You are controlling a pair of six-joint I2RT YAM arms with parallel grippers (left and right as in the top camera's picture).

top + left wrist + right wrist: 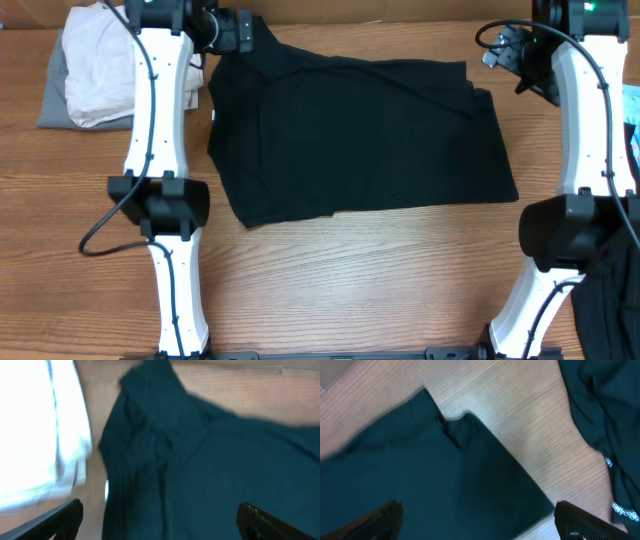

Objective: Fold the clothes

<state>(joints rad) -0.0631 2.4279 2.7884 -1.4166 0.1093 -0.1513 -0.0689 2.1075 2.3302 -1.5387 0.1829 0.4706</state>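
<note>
So the plain black soft-fabric T-shirt (pixel 350 130) is being left flat on the wooden desk (pixel 350 280). The left fingers (pixel 55 520) and right fingers (pixel 585 520) are being held wide and empty near its far corners, presumably so both get grabbed together.

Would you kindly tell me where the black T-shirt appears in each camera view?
Overhead: black T-shirt spread across the centre.
Left wrist: it fills centre and right.
Right wrist: it lies lower left.
Shared landmark: wooden tabletop bordering it in all three.
</note>
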